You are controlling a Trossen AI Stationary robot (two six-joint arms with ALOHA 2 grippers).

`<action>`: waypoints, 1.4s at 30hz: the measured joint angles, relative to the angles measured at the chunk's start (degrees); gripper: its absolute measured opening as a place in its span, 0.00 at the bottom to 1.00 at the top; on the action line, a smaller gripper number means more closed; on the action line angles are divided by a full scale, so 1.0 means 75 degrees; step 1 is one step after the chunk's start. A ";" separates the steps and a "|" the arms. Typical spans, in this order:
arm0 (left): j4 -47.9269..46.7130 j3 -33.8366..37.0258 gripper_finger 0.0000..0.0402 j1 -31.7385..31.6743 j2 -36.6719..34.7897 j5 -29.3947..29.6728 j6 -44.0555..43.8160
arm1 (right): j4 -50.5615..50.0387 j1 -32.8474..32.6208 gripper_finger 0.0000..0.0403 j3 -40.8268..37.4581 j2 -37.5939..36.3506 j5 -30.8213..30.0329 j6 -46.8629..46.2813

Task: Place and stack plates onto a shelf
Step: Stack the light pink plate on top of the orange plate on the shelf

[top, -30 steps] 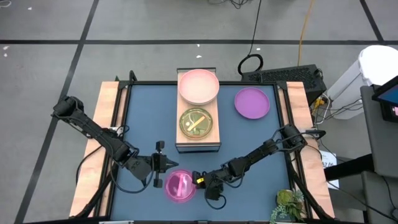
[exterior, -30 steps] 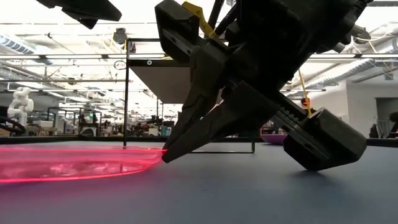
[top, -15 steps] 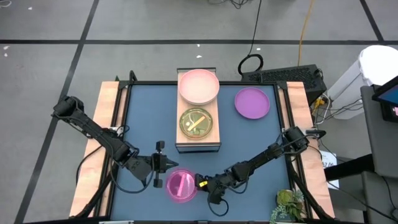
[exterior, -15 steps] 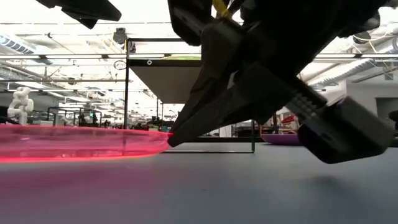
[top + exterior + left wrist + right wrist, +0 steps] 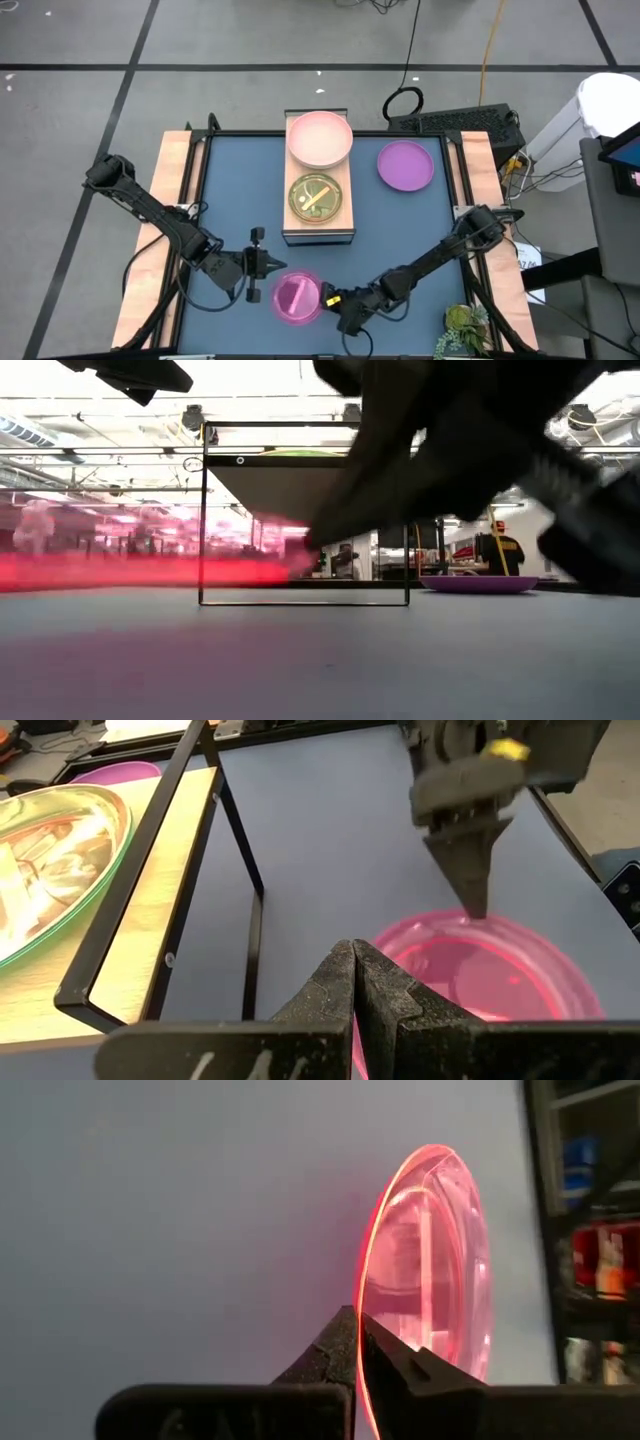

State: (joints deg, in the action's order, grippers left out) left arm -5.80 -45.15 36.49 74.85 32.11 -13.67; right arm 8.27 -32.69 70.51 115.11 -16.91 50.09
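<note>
- Dark blue bench (image 5: 230,190); long light-wood shelf (image 5: 345,215) mid-bench carries salmon pink opaque plate (image 5: 319,138) and translucent green plate (image 5: 317,196).
- Purple opaque plate (image 5: 405,165) beside shelf, untouched.
- Translucent magenta plate (image 5: 296,298) at near edge: my right jaws (image 5: 335,300) shut on its rim, lifting step, I judge.
- Next: carry onto green plate.
- My left jaws (image 5: 268,264) shut, empty, just beside; may obstruct.

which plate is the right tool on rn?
The magenta plate, the translucent one at the table's near edge. The right tool is shut on its rim; the green, pink and purple plates sit untouched farther back.
</note>
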 joint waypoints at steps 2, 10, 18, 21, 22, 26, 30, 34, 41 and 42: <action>0.0003 0.0000 0.01 0.0003 0.0000 -0.0002 -0.0001 | -0.0089 -0.0094 0.00 0.0007 -0.0196 -0.0190 -0.0008; 0.0026 0.0000 0.01 0.0000 0.0000 0.0189 -0.0048 | -0.0682 -0.0416 0.00 0.0008 -0.1065 -0.0544 -0.0135; 0.0228 0.0000 0.01 0.0000 0.0000 0.0336 0.0010 | -0.0995 -0.0679 0.00 0.0008 -0.1744 -0.0952 -0.0138; 0.0253 0.0000 0.01 0.0000 0.0000 0.0446 0.0015 | -0.1037 -0.0734 0.00 0.0008 -0.1995 -0.0978 -0.0132; 0.0254 0.0000 0.01 0.0000 0.0000 0.0501 0.0009 | -0.1045 -0.0749 0.00 0.0008 -0.2082 -0.0978 -0.0135; 0.0251 0.0000 0.01 -0.0002 0.0000 0.0615 0.0015 | -0.1270 -0.0761 0.00 0.0016 -0.2378 -0.1053 -0.0133; 0.0245 0.0000 0.01 -0.0003 0.0000 0.1113 0.0020 | -0.1612 -0.0758 0.00 0.0016 -0.2629 -0.1363 -0.0138; 0.0198 0.0000 0.01 -0.0003 0.0000 0.1698 -0.0044 | -0.1830 -0.0758 0.00 0.0019 -0.2867 -0.1376 -0.0186; 0.0096 0.0006 0.01 -0.0003 -0.0179 0.1994 -0.0207 | -0.2258 -0.0700 0.00 0.0019 -0.3310 -0.1585 -0.0195; 0.0096 0.0006 0.01 -0.0003 -0.0289 0.2016 -0.0206 | -0.2368 -0.0677 0.00 0.0019 -0.3375 -0.1600 -0.0218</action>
State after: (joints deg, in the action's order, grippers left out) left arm -5.08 -45.10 36.47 72.68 47.23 -15.21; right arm -9.49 -37.77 70.65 89.80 -28.91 48.46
